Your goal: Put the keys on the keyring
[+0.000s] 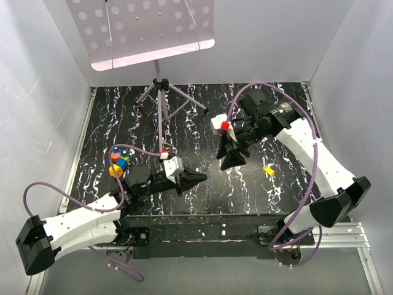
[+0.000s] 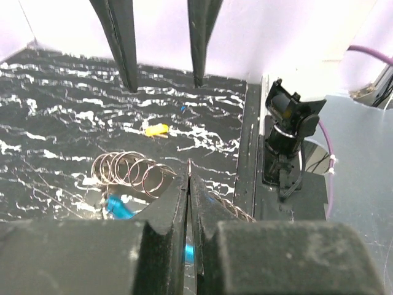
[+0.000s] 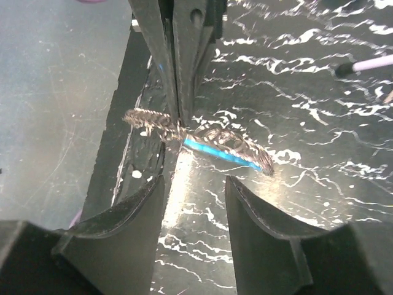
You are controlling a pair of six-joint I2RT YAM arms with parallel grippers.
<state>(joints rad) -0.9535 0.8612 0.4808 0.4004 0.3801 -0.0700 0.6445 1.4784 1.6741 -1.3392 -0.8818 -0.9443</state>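
L gripper point(image 2: 189, 183) is clamping the keyring point(image 2: 128, 171), blue key point(image 2: 116, 206) right by its tips; R gripper point(image 3: 193, 203) is gaping open opposite.

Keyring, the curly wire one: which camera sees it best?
Right wrist view: the whole keyring shows end to end, pinched by the left hand, blue key along it. Left wrist view shows loops partly hidden behind that hand. From the top it is too small to make out.

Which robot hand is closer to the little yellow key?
The right. The right gripper hangs open just to the left of the yellow key; the left gripper is farther off on that same side, shut on the keyring.
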